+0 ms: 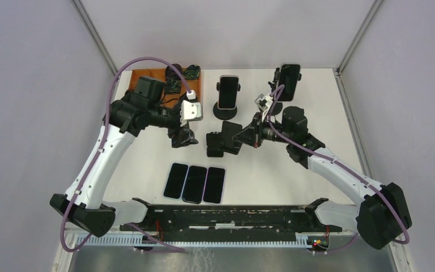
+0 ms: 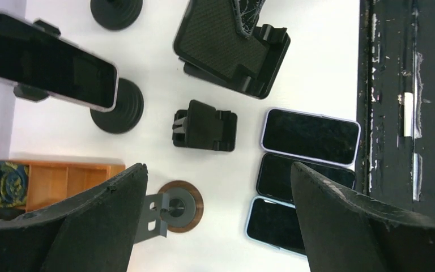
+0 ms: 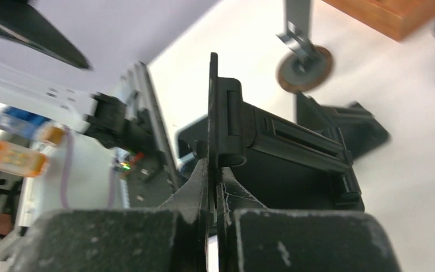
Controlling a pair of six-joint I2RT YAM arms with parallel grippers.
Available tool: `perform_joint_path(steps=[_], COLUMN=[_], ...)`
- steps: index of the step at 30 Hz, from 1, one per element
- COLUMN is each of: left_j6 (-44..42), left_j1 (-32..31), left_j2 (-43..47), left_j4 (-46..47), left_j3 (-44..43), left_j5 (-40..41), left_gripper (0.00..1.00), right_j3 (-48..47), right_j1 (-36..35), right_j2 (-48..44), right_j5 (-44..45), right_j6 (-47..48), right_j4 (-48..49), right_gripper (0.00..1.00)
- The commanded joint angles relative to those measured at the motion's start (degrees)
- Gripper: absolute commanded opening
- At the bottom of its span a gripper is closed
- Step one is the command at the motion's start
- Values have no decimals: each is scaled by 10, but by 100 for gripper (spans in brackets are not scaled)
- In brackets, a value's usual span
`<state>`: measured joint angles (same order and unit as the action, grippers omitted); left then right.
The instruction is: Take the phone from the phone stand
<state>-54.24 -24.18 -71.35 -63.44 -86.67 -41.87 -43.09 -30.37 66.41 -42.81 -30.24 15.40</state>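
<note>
Two phones still sit upright in stands at the back: one [image 1: 228,90] [image 2: 48,62] in the middle, another [image 1: 289,80] further right. Three phones [image 1: 195,183] [image 2: 308,136] lie flat side by side near the front edge. My left gripper [image 1: 184,139] [image 2: 218,170] hangs open and empty above a round wood-rimmed stand [image 2: 177,207] with a grey bracket. My right gripper [image 1: 248,134] [image 3: 214,170] is shut on the thin back plate of an empty black phone stand [image 1: 231,136] [image 3: 294,153] [image 2: 232,48].
A small folded black stand [image 1: 214,145] [image 2: 205,126] lies between the grippers. A wooden tray [image 1: 147,76] [image 2: 62,181] with dark clutter stands at the back left. The black mounting rail [image 1: 232,218] runs along the near edge.
</note>
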Motion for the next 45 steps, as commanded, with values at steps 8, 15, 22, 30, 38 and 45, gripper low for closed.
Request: perform_joint_path(steps=[8, 15, 22, 30, 38, 45], left_j6=[111, 104, 102, 106, 116, 142], left_j1=[-1, -1, -1, -1, -1, -1], left_j2=[-15, 15, 37, 31, 27, 23], left_j4=[-12, 12, 47, 54, 69, 92], left_j3=[-36, 6, 36, 43, 46, 37], left_j5=[68, 60, 55, 76, 71, 78], left_gripper=[100, 100, 100, 100, 100, 100], right_j3=[-36, -75, -145, -142, -125, -191], right_j1=[19, 24, 29, 40, 65, 67], right_j2=[124, 190, 270, 308, 239, 164], right_j5=[34, -10, -17, -10, 57, 97], right_j6=[323, 475, 579, 595, 557, 488], right_j4=[-112, -151, -241, -253, -225, -236], right_gripper=[0, 0, 3, 20, 65, 98])
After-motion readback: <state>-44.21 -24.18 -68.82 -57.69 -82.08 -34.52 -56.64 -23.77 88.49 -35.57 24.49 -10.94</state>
